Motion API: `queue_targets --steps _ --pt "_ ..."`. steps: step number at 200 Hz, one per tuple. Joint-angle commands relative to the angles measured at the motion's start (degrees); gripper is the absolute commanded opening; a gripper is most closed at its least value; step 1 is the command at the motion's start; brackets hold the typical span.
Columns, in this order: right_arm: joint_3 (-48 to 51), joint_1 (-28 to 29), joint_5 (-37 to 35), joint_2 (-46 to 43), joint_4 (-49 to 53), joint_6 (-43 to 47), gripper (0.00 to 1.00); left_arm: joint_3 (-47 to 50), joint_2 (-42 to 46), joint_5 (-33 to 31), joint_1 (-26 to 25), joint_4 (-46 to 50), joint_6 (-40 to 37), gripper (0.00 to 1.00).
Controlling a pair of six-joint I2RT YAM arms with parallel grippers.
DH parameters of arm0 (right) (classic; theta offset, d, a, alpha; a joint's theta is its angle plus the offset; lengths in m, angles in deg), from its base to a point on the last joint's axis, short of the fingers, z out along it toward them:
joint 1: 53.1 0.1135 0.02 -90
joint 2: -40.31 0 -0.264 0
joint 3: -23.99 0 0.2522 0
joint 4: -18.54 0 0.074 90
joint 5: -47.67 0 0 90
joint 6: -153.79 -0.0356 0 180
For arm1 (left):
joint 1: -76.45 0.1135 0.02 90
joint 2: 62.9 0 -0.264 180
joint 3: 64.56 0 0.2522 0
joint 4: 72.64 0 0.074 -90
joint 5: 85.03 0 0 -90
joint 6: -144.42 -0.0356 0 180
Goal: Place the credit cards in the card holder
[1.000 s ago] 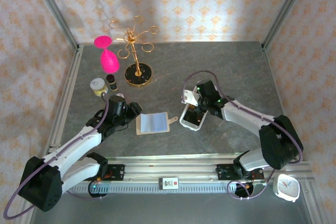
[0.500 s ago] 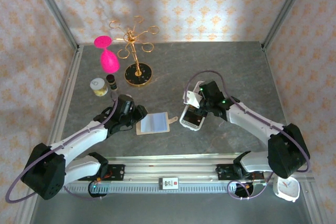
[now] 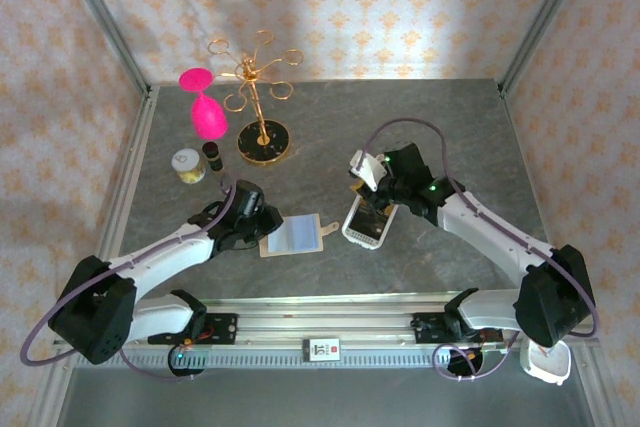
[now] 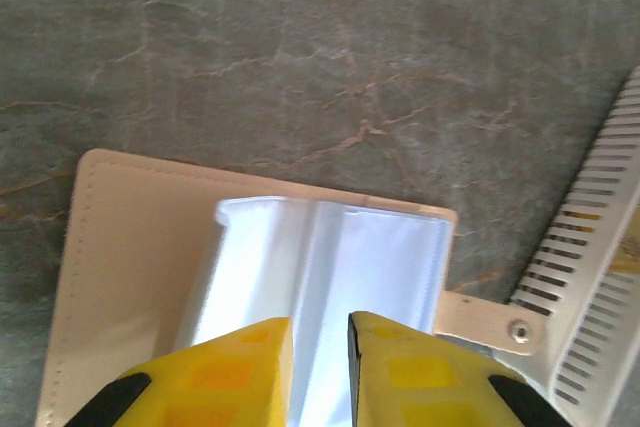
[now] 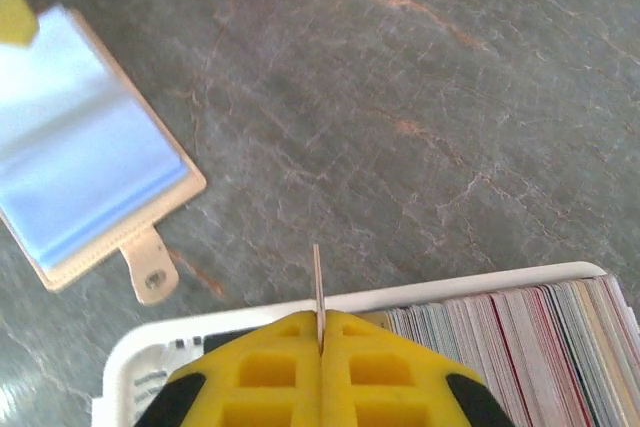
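The right gripper (image 5: 320, 325) is closed flat on a single credit card (image 5: 317, 282), which is pinched by its near edge between the yellow pads. The card is seen edge-on from the right wrist as a thin upright line, with its free end sticking away from the jaws. Its long axis cannot be judged. It is held in the air over the far end of the white tray (image 5: 470, 279), right of the table's middle. In this tray the other credit cards (image 5: 520, 332) are stood on edge in a tight row, with their mixed-coloured edges facing up.

The left gripper (image 4: 320, 335) is set to a narrow gap directly over the card holder (image 4: 110, 247). A clear sleeve (image 4: 330, 257) is seen running into that gap, but whether it is pinched cannot be told. The holder is laid open and flat on the grey table (image 4: 350, 47), just left of the tray. Its beige cover faces down and its long axis runs left to right. Its snap tab (image 4: 480, 317) is pointed right, towards the tray's slotted wall
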Motion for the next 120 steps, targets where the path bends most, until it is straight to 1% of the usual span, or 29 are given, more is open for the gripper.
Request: queue_targets --steps 1,21,33,48,65,82,96,120 --pt "-6.7 0.2 0.2 3.8 1.6 -15.0 0.00 -1.1 -1.3 -2.1 -0.5 3.2 -1.2 0.22" --pt "-10.6 0.2 5.3 9.0 6.5 -21.0 0.00 -1.1 -2.6 -2.0 -0.5 3.2 -1.1 0.20" --pt "-11.5 0.2 8.2 11.1 7.1 -25.9 0.00 -1.4 -3.1 -1.9 -0.6 3.5 -1.3 0.19" --pt "-10.4 0.4 10.9 12.0 5.2 -31.8 0.00 -1.4 -3.5 -2.0 -0.6 3.8 -1.7 0.19" --pt "-7.7 0.9 12.6 11.0 0.2 -39.4 0.00 -1.2 -3.8 -2.2 -0.6 4.2 -2.7 0.19" --pt "-4.2 2.2 12.8 9.2 -6.4 -47.6 0.00 -0.9 -4.6 -1.8 -0.6 4.6 -4.2 0.18" --pt "-2.2 4.1 11.5 8.1 -10.2 -52.3 0.00 -0.8 -5.4 -2.0 -0.5 5.7 -5.6 0.16" --pt "-1.9 7.3 7.0 8.7 -11.1 -58.8 0.00 -0.7 -5.1 -2.7 -0.5 8.6 -7.5 0.15"
